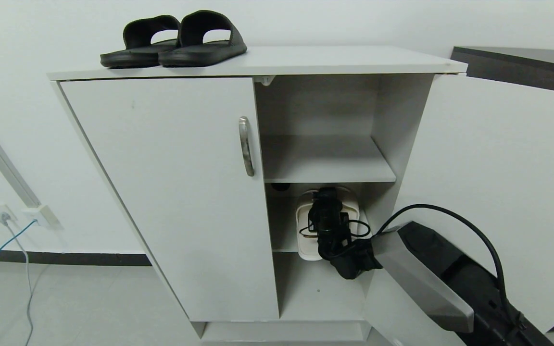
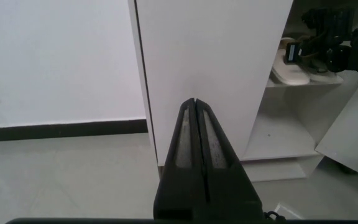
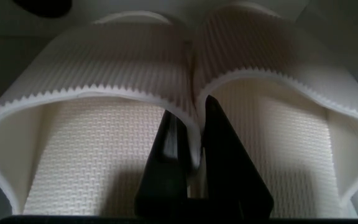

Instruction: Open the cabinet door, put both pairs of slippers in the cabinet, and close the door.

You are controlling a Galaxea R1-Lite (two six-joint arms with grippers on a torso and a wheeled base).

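Cabinet [image 1: 354,60]: right door [image 1: 493,192] open.
White slippers [image 3: 104,81]: in cabinet's middle compartment, inner straps pinched by right hand [image 3: 191,115].
Black slippers [image 1: 176,41]: atop cabinet.
Left hand [image 2: 194,109]: closed, empty, before cabinet's shut door [image 1: 171,192].

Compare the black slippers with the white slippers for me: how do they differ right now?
Colour: the black slippers are dark; the white slippers are cream, with ribbed straps.
Place: the black slippers sit on the cabinet top, the white slippers on a shelf inside the open side.
Hold: the right end effector pinches the white slippers' inner straps; nothing touches the black slippers.
Shared: each pair lies side by side, upright.
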